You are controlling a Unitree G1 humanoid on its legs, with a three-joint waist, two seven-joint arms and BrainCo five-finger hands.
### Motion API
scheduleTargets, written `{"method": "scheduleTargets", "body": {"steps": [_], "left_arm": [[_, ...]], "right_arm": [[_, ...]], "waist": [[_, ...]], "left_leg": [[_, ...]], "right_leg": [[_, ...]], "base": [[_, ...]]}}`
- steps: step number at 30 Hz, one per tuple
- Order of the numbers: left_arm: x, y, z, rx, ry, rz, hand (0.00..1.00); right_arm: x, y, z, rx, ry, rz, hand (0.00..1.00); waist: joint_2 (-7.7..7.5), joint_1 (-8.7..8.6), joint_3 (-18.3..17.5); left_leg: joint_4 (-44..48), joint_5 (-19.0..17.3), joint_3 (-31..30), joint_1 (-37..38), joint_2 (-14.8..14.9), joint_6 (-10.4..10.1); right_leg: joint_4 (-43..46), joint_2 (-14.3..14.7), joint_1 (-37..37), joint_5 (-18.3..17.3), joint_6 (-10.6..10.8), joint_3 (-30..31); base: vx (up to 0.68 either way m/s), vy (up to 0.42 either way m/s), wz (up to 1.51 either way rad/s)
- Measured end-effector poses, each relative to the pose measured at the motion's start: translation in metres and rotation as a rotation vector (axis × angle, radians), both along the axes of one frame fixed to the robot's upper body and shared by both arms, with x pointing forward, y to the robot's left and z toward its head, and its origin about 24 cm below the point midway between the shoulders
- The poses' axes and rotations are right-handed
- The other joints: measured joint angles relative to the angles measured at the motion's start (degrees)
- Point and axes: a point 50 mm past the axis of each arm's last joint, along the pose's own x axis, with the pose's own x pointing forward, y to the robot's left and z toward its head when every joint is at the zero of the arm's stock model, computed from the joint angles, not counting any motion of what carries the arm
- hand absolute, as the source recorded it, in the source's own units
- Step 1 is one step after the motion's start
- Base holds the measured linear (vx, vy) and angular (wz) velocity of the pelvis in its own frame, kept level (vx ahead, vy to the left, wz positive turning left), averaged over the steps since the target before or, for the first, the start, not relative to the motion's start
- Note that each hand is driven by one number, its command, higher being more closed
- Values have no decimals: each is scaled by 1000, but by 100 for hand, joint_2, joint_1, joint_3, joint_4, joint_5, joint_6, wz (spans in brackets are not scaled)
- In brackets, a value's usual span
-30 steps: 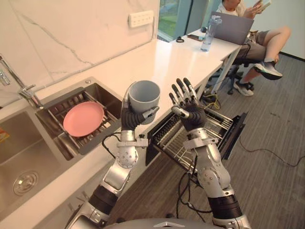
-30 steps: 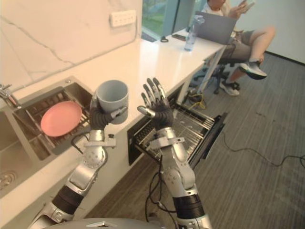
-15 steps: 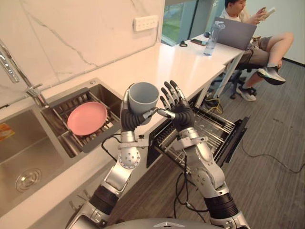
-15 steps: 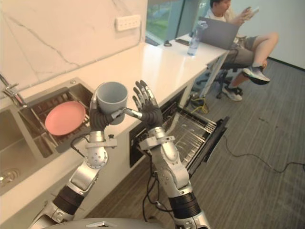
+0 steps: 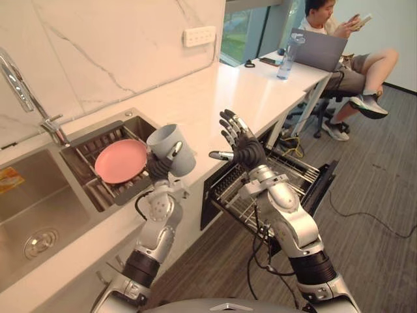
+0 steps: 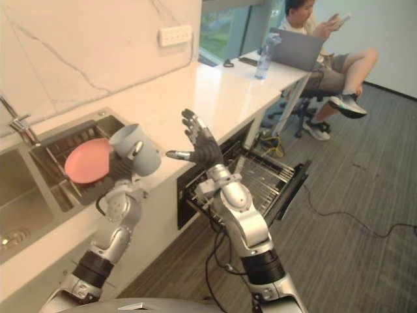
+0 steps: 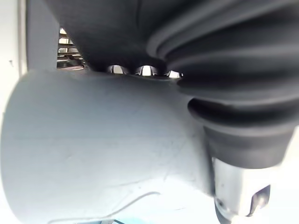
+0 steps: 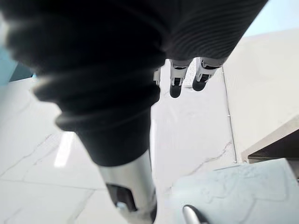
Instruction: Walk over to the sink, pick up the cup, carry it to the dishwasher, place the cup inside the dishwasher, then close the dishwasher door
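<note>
The left hand [image 5: 158,167] has its fingers curled round the pale grey-blue cup [image 5: 173,147], holding it tilted above the edge of the white tabletop [image 5: 215,94]. The right hand [image 5: 240,149] is spread open and empty over the open dishwasher [image 5: 281,175]. Tilted like this, the cup could slip or clip the tabletop edge while being lowered.

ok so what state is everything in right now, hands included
cup: tilted, held up in the left hand
left hand: shut on the cup
right hand: open, fingers spread, holding nothing
dishwasher: open, pulled out
pink plate: lying flat in the dish rack
laptop: open
bottle: upright
</note>
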Motion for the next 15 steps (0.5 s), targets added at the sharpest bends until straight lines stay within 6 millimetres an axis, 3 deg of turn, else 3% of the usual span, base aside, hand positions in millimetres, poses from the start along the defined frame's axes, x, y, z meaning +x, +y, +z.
{"method": "scheduleTargets", "body": {"steps": [7, 15], "left_arm": [[6, 2, 14, 84, -65, 54, 100], [6, 3, 14, 106, -69, 62, 100]], "right_arm": [[2, 1, -3, -44, 56, 87, 0], [1, 1, -4, -49, 67, 119, 0]], "waist": [[12, -11, -17], [24, -17, -57]], "left_leg": [[-1, 9, 0, 2, 0, 1], [1, 12, 0, 2, 1, 3]], "right_leg": [[-3, 0, 0, 13, -18, 2], [-7, 1, 2, 17, -14, 3]], "base": [[0, 0, 0], [0, 0, 0]]}}
